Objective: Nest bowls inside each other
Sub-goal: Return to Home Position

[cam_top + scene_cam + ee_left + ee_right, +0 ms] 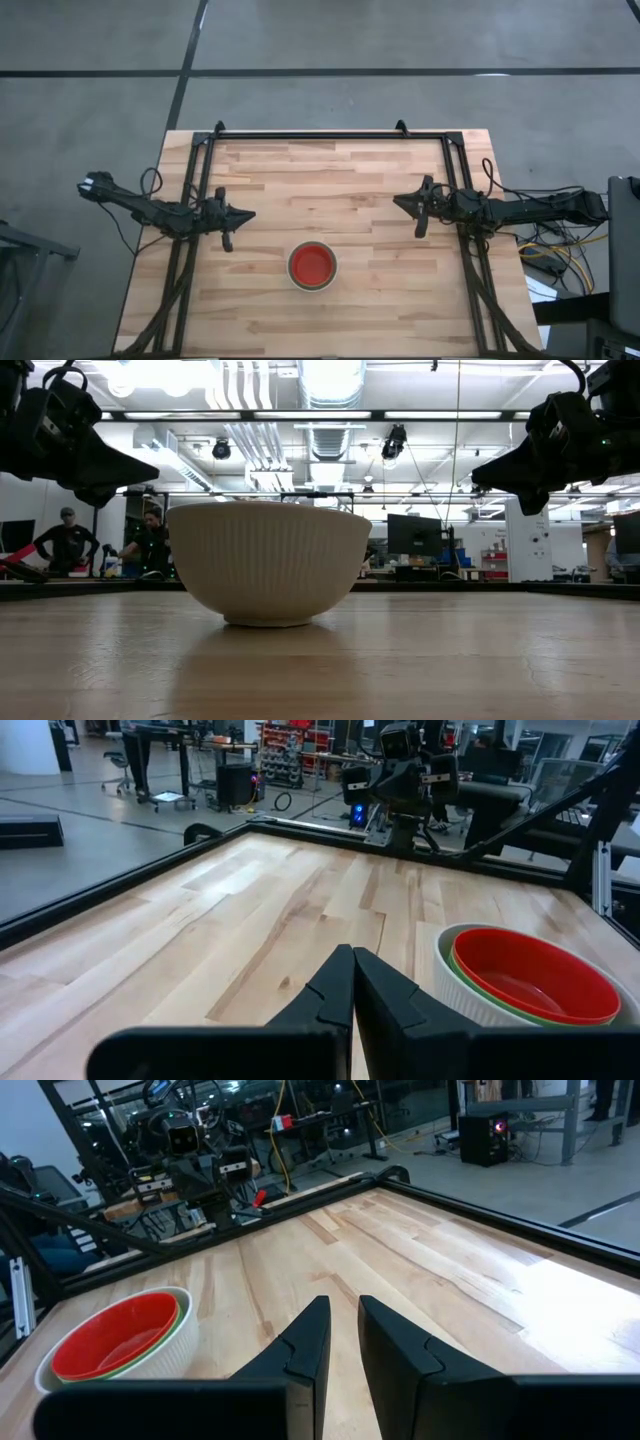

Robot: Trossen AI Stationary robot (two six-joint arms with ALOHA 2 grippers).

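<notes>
Bowls (pixel 312 265) nested on table (pixel 340 180); left pincer (pixel 245 215) and right pincer (pixel 399 202) well clear.

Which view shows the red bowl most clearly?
Left wrist view: the red bowl sits large, nested in a green bowl. Right wrist shows it smaller, high view from above; low view shows only the whitish bowl.

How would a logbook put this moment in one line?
bowls: nested, red on top | left gripper: shut, empty | right gripper: open, empty

A wooden surface (pixel 340 190) carries a black frame (pixel 330 135) along its far edge and sides. Yellow cables (pixel 556 256) lie on the floor (pixel 400 40) off its right edge. Two people (pixel 150 543) stand in the room beyond.
</notes>
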